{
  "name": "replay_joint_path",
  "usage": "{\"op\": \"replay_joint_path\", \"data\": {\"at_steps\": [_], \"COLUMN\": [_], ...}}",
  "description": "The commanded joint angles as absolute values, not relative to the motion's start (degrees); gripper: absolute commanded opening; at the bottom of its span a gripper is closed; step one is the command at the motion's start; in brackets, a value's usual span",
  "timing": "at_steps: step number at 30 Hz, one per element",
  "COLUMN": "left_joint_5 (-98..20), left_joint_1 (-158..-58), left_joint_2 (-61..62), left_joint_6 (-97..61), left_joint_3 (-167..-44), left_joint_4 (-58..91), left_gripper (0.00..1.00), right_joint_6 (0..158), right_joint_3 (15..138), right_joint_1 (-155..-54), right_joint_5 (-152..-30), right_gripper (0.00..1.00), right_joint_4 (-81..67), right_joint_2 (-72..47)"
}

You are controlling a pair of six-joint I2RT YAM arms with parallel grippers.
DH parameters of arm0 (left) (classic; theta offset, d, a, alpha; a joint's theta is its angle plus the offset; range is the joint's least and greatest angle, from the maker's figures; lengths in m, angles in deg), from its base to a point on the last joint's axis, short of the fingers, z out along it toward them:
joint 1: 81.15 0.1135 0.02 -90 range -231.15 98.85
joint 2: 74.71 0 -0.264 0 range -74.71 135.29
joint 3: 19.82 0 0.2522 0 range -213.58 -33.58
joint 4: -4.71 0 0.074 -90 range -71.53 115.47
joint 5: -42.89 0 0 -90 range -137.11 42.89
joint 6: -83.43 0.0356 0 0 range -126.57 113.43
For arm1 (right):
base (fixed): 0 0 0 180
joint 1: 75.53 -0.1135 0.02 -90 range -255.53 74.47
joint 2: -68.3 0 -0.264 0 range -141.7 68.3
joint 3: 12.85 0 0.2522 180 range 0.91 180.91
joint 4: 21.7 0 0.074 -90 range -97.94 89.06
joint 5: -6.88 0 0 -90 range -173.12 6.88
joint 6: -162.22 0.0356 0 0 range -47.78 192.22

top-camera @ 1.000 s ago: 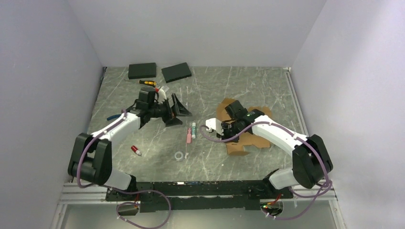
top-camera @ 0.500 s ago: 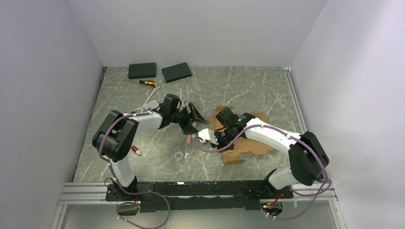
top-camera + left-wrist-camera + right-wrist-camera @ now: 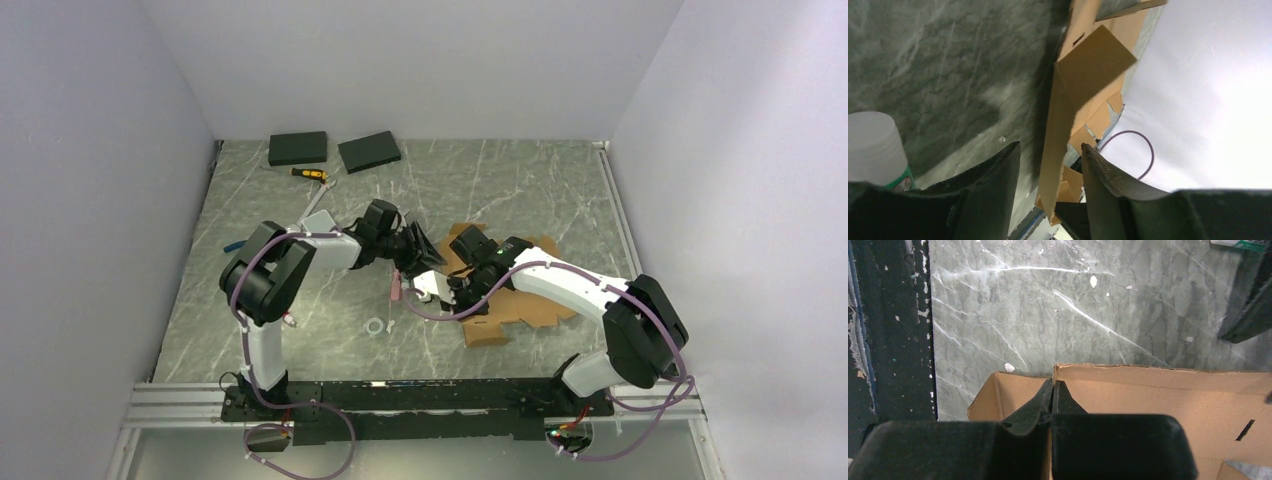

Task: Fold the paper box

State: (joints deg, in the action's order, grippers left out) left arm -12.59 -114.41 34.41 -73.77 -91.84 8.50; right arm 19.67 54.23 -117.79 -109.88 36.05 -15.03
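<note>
The paper box [image 3: 510, 300] is a flat brown cardboard sheet with flaps, right of the table's middle. My right gripper [image 3: 450, 287] is at its left edge. In the right wrist view its fingers [image 3: 1053, 385] are shut on a raised cardboard wall at the fold between a side flap [image 3: 1003, 395] and the main panel [image 3: 1158, 400]. My left gripper [image 3: 418, 252] reaches in from the left. In the left wrist view it [image 3: 1049, 146] is open, with a raised flap [image 3: 1068, 115] edge-on between the fingers, touching neither.
Two black slabs [image 3: 298, 148] [image 3: 369, 151] and a yellow-black screwdriver [image 3: 308, 174] lie at the back left. A pink stick [image 3: 396, 290], a white ring [image 3: 375, 326] and a white bottle with a green label [image 3: 873, 145] lie near the grippers.
My left arm has swung right until its open fingers straddle the box's flap. My right gripper has pulled the box a little toward the front.
</note>
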Motion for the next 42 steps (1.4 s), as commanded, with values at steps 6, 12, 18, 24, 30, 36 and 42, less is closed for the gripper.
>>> {"op": "replay_joint_path", "data": {"at_steps": [6,12,18,24,30,36,42], "left_joint_5": [-19.14,-22.50,-25.06,-27.32,-30.07,-35.02,-37.35], "left_joint_1": [-117.81,-118.57,-118.88,-119.28,-121.08,-123.39,-125.25], "left_joint_2": [36.25,34.68,32.03,30.71,29.09,26.13,22.92], "left_joint_6": [-67.81,-65.88,-65.32,-61.85,-56.93,-50.78,-45.88], "left_joint_3": [-96.75,-94.73,-89.76,-86.94,-84.62,-82.55,-79.02], "left_joint_4": [11.18,10.17,5.08,3.92,2.80,2.49,-1.69], "left_gripper": [0.35,0.00,0.00,0.00,0.00,0.00,0.00], "right_joint_6": [18.10,17.20,15.30,12.38,12.79,17.12,29.72], "right_joint_3": [56.45,57.22,59.41,61.23,62.41,63.52,61.20], "right_joint_1": [-118.02,-118.06,-116.03,-107.17,-95.30,-83.50,-74.36], "right_joint_5": [-113.30,-113.95,-116.73,-124.95,-134.16,-146.46,-148.64], "right_gripper": [0.00,0.07,0.47,0.57,0.60,0.67,0.68], "right_joint_4": [37.10,39.05,43.70,47.74,48.53,47.26,36.85], "right_joint_2": [-14.58,-15.04,-14.06,-8.76,-3.94,-1.41,-0.50]}}
